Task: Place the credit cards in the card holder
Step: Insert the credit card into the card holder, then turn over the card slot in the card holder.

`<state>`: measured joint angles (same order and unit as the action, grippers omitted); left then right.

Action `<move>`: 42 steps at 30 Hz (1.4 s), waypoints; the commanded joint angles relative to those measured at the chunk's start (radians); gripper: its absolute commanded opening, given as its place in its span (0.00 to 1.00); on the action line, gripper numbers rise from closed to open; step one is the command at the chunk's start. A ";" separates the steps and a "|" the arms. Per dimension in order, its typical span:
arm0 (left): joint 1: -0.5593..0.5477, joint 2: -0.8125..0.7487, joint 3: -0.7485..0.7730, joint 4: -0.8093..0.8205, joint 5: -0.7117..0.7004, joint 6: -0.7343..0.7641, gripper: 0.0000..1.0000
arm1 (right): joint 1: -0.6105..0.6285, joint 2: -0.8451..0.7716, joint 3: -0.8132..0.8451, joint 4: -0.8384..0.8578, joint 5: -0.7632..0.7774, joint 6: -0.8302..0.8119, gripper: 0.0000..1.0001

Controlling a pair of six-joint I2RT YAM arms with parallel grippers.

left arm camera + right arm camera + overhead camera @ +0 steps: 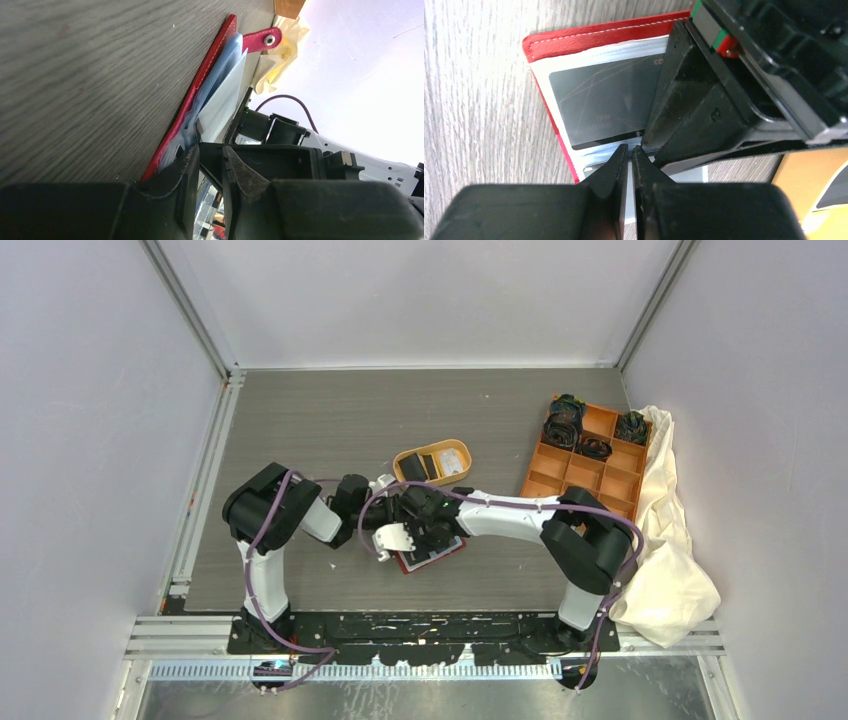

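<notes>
The card holder (440, 556) is a red wallet lying open near the table's front, with both grippers over it. In the right wrist view its red edge (599, 32) frames pale sleeves, and a black credit card (604, 110) sits in one sleeve. My right gripper (630, 148) is shut on a black card (686, 175) at the wallet's lower sleeve. That card (225, 100) stands tilted against the blue-grey sleeves. My left gripper (210, 152) has its jaws a narrow gap apart, one fingertip (192, 155) against the sleeves. The clasp tab (262, 40) sticks out.
An orange oval tray (468, 453) behind the wallet holds a black card (415, 468) and a whitish card (452, 460). An orange compartment box (590, 468) with black coiled bands (563, 426) stands at the right. A cream cloth (670, 550) lies beside it.
</notes>
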<state>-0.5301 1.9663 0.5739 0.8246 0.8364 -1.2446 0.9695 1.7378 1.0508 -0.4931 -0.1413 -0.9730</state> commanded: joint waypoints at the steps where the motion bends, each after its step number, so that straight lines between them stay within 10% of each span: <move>1: 0.002 0.039 -0.013 -0.076 -0.049 0.049 0.26 | -0.043 -0.047 -0.009 0.001 0.036 -0.026 0.13; 9: 0.007 -0.058 -0.008 -0.101 -0.049 0.081 0.31 | -0.121 -0.123 0.067 -0.122 -0.226 0.050 0.19; 21: 0.007 -0.492 0.073 -0.665 -0.228 0.407 0.33 | -0.357 -0.314 0.052 -0.191 -0.651 0.153 0.44; 31: 0.014 -0.817 -0.041 -0.662 -0.389 0.477 0.33 | -0.567 -0.322 -0.034 0.065 -0.873 0.745 0.56; 42: 0.077 -1.095 -0.190 -0.760 -0.601 0.465 0.99 | -0.596 -0.074 0.010 0.003 -0.795 0.916 0.57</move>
<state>-0.4767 0.9768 0.4210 0.0860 0.3367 -0.7811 0.3710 1.6142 1.0210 -0.4648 -0.9653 -0.1207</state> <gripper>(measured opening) 0.966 0.567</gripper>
